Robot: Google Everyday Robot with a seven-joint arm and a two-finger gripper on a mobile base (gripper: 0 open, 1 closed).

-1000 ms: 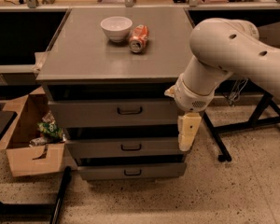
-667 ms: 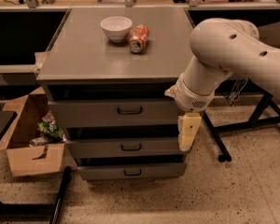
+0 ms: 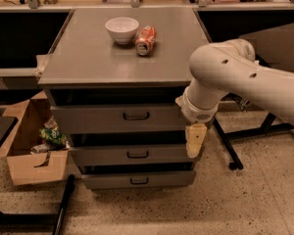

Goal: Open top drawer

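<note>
Top drawer (image 3: pixel 98 119) sat just under the cabinet top (image 3: pixel 88 58), uppermost of three grey drawers, unmoved since the earlier frame. One gripper (image 3: pixel 196 141) hung just right of and slightly below its right end, a little lower than before; whether it was spread or closed could not be told. One bowl (image 3: pixel 122 29) and one can (image 3: pixel 145 39) sat on the far top.

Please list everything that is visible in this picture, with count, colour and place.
top drawer: one, grey, directly under the cabinet top
lower drawers: two, grey, narrower, stacked beneath it
cabinet top: one, grey, flat
bowl: one, white, rear of the cabinet top
can: one, red-orange, lying beside the bowl
cardboard box: one, brown, on the floor beside the cabinet
arm: one, white, entering from the picture's right
gripper: one, pale yellow, pointing down at the cabinet's front corner
</note>
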